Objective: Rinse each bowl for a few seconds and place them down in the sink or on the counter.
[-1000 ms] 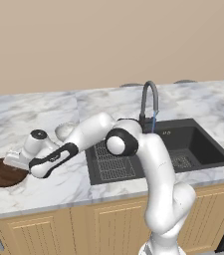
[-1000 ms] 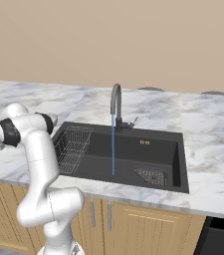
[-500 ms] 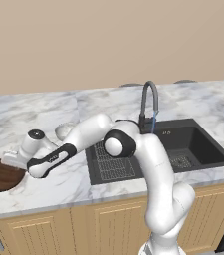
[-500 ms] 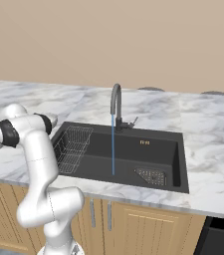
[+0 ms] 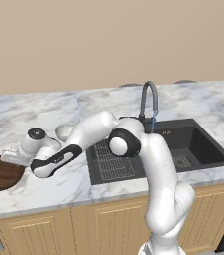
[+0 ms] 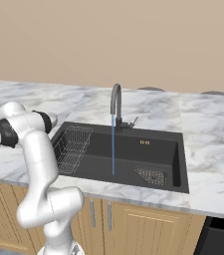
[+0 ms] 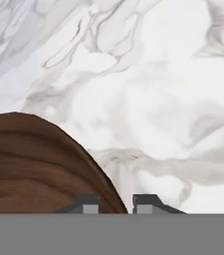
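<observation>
In the hand view, gripper [image 7: 114, 204] clamped on the brown bowl's [image 7: 34, 164] rim, fingertips largely cut off.

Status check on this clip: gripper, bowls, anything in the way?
Gripper shut on brown bowl rim, bowl on counter. Speckled bowl beside the arm, untouched. Faucet running into sink. Path looks clear.
</observation>
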